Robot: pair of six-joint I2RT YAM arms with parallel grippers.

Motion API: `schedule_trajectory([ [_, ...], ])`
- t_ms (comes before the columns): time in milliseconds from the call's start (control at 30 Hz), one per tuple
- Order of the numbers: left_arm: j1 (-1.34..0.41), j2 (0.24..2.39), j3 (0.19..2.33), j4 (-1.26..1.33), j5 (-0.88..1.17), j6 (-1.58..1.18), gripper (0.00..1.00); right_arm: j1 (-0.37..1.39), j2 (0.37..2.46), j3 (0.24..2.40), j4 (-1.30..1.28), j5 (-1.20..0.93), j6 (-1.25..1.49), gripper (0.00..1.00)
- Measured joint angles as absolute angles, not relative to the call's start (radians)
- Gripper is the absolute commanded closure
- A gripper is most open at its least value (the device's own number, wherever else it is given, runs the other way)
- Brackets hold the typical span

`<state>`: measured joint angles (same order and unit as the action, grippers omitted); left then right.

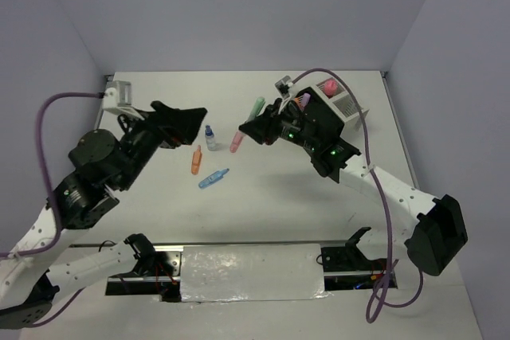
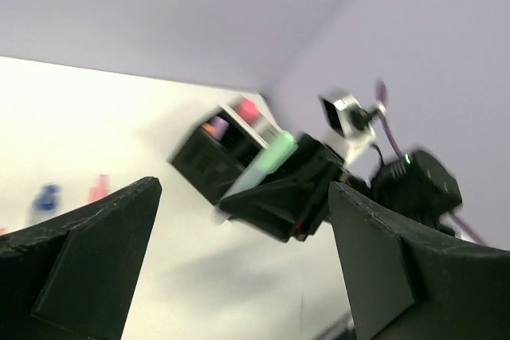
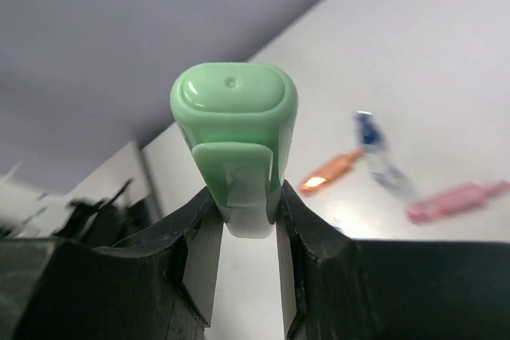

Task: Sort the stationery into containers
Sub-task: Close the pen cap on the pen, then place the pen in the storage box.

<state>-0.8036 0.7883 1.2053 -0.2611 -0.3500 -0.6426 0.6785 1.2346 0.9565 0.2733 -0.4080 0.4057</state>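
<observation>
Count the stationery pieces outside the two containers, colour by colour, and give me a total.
Green highlighter, held in the right gripper: 1
Pink highlighter, on the table: 1
Orange highlighter, on the table: 1
Blue highlighter, on the table: 1
Blue-capped bottle, on the table: 1
Total: 5

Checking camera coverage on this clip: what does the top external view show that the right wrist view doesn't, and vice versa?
Only top external: the white container with a pink item in it. Only right wrist: the clip and cap end of the green highlighter, close up, pinched in the right hand. Both: that highlighter in the hand, plus the orange highlighter, pink highlighter and blue-capped bottle lying loose.
</observation>
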Motion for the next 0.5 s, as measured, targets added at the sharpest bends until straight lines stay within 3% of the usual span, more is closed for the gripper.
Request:
schedule_trajectory([
  [133,-0.803,0.722,1.237,-0.379,-0.495,-0.660,0.01,0.582,1.262,0.956,0.236,-0.168,0.389,1.00],
  [300,-0.803,0.627,1.217,-0.506,-0.501,-0.598,0.01,0.400,1.428,1.081,0.178,0.076,0.373,1.00],
  [500,-0.803,0.541,1.039,-0.627,-0.503,-0.484,0.01,0.301,1.643,1.238,0.121,0.225,0.312,0.99],
])
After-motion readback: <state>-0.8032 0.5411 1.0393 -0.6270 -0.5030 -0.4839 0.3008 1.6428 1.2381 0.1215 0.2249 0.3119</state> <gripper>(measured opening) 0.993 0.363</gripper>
